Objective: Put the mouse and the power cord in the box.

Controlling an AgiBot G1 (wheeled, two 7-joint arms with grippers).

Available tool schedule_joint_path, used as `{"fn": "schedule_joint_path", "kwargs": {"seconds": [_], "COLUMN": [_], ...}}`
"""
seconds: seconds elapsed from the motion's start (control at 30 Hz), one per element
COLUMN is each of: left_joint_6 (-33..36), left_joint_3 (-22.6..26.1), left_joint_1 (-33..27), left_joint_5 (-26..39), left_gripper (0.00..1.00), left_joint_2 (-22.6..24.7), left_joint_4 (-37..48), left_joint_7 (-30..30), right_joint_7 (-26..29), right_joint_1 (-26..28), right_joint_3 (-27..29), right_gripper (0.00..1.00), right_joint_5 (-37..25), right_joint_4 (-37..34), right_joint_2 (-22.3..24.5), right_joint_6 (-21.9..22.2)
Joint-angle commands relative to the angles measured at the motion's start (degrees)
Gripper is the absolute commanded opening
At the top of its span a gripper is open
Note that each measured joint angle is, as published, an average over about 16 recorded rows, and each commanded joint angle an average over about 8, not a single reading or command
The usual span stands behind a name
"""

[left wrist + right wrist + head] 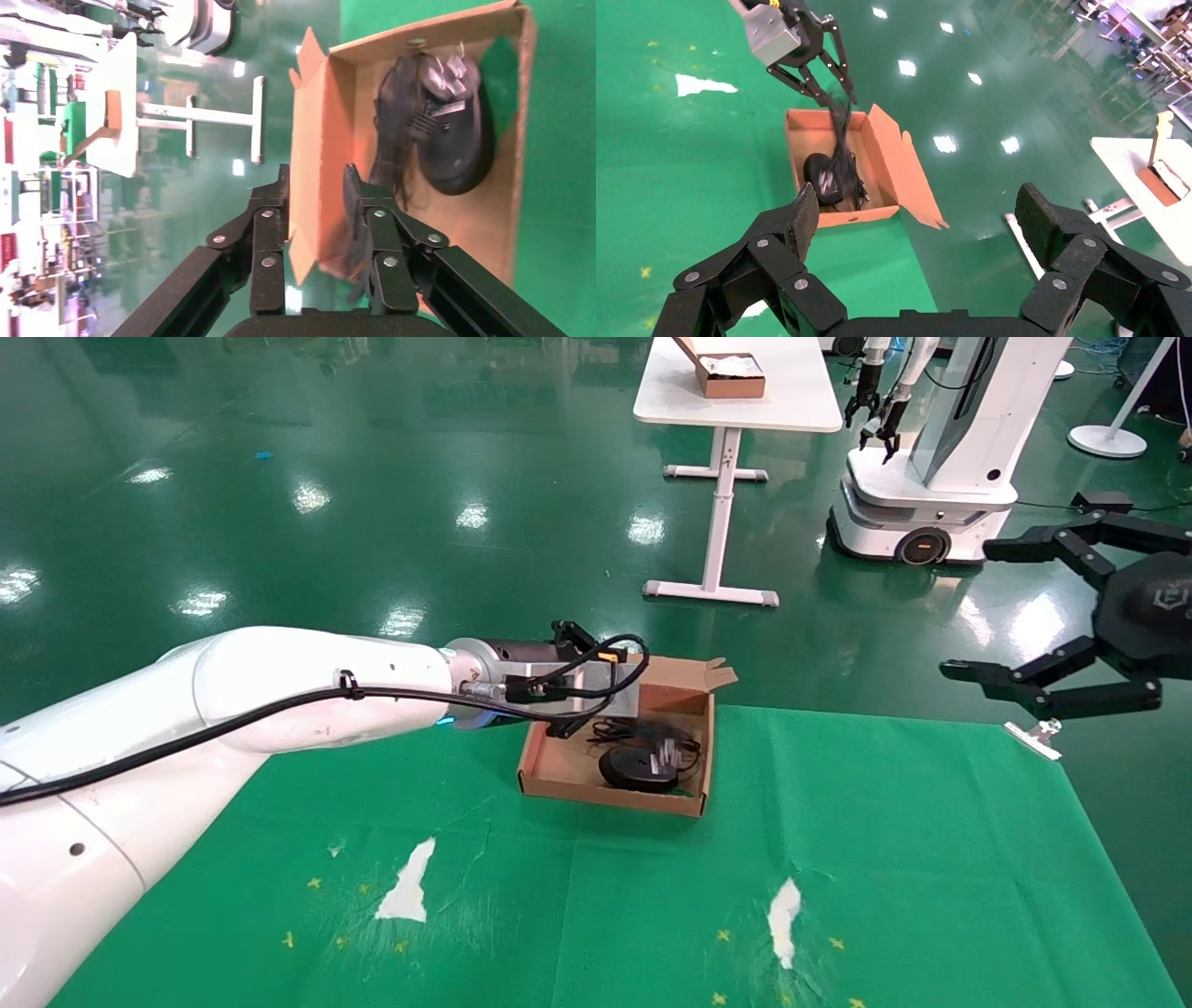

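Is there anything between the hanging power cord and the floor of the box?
Only the mouse, lying in the box under the power cord that hangs from the left pincer. The lid flap leans outward and blocks nothing. The right pincer waits aside, open.

The floor [326,477] is glossy green and reflects ceiling lights. A white table [736,393] stands far behind, and a green cloth [885,859] covers the near surface
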Motion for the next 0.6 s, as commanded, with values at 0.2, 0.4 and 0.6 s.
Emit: {"fn": "schedule_joint_path", "kwargs": {"seconds": [0.2,0.4,0.6], "left_joint_6": [4.7,9.9,15.0], "left_joint_3": [-4.9,-10.3,-15.6], "left_joint_1": [3.5,7.4,11.3], "left_joint_5": [-4.4,-9.1,-13.9], "left_gripper": [1.00,1.00,1.00], "left_joint_2": [-4.0,-8.4,-12.8], "left_joint_4": [-3.8,-7.9,-12.0], "left_joint_7": [-2.1,-4.4,-6.8], "right_joint_7": [2.1,5.1,8.1], "right_joint_1": [-2.6,-7.3,-12.0], "right_joint_3": [0.6,1.9,3.3], "right_gripper": [1.00,1.00,1.00], "right_joint_5": [1.9,5.2,8.4], "right_joint_4": [3.6,9.1,14.6], "right_joint_2": [0.4,0.7,1.1], "right_joint_6": [0.2,0.9,1.5]}}
